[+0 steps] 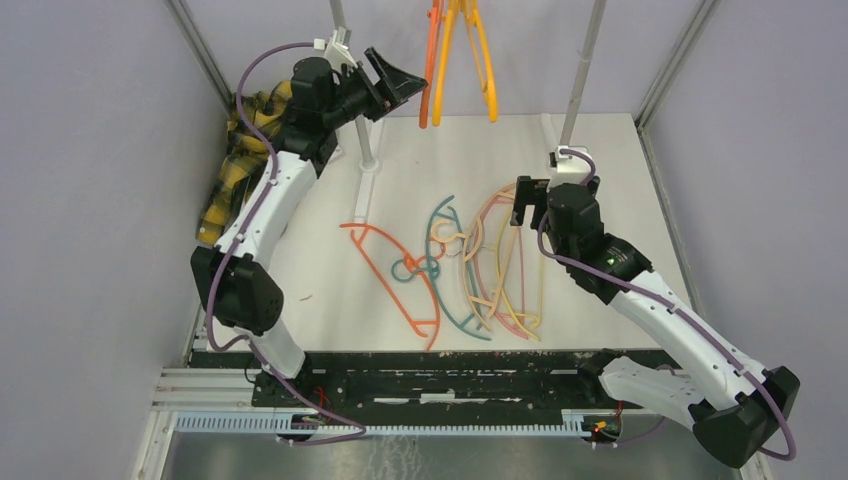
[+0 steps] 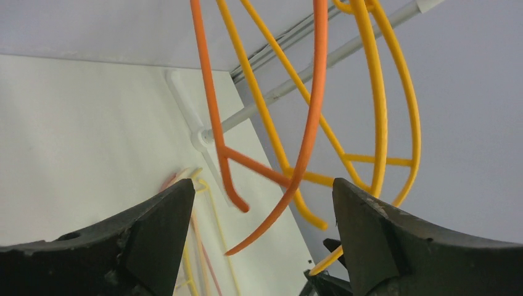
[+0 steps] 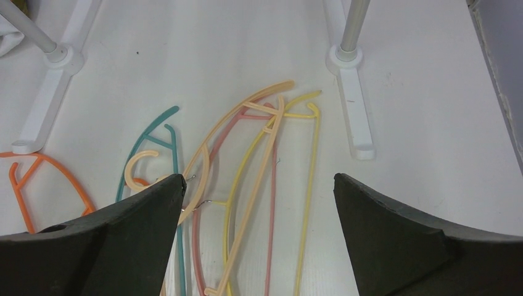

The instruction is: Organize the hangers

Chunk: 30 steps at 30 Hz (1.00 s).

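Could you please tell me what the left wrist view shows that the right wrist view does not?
Only the left wrist view: a hanging orange hanger and yellow-orange hangers suspended above, seen between the fingers of the open left hand.

Only the right wrist view: a teal hanger and a second orange hanger lying on the table, below the open right hand.

Both: the table, a pink hanger, a pale yellow hanger and a grey upright pole.
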Tool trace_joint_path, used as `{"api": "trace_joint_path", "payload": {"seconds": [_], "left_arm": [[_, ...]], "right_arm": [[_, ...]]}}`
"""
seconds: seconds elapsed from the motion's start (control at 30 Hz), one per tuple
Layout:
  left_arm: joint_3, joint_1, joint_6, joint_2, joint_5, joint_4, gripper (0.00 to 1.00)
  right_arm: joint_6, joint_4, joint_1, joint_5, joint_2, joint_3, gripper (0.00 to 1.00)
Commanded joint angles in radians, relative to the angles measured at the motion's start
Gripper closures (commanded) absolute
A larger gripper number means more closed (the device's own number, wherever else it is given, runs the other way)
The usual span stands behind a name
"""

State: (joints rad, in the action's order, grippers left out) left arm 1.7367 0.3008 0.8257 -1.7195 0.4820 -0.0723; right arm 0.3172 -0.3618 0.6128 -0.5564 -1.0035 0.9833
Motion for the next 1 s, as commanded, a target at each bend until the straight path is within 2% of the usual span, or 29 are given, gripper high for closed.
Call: {"api": "trace_joint_path", "payload": {"seconds": [0.0, 0.2, 0.33, 0.57, 0.77, 0.97], "left_arm": [[-0.045, -0.018, -0.065, 0.140, 0.046, 0.065, 0.01], [-0.335, -0.070, -0.090, 0.307, 0.084, 0.180, 0.01], [-0.542, -0.077, -0.144, 0.439, 0.043, 0.176, 0.00], [-0.910, -0.055, -0.226, 0.604, -0.174, 0.077, 0.21], [-1.074, -0.011, -0.218, 0.643, -0.287, 0.051, 0.25], [-1.129, 0.007, -0.204, 0.645, -0.322, 0.057, 0.26]], "right_arm": [[0.003, 0.019, -0.003, -0.021, 0.018, -0.008, 0.00], [0.001, 0.011, -0.004, 0.002, -0.013, -0.010, 0.00], [-0.006, 0.003, -0.004, 0.026, -0.036, -0.015, 0.00], [0.020, 0.022, -0.002, 0.192, -0.050, -0.066, 0.02], [0.068, 0.037, 0.002, 0.352, -0.071, -0.121, 0.15], [0.087, 0.039, 0.028, 0.431, -0.097, -0.173, 0.23]]}}
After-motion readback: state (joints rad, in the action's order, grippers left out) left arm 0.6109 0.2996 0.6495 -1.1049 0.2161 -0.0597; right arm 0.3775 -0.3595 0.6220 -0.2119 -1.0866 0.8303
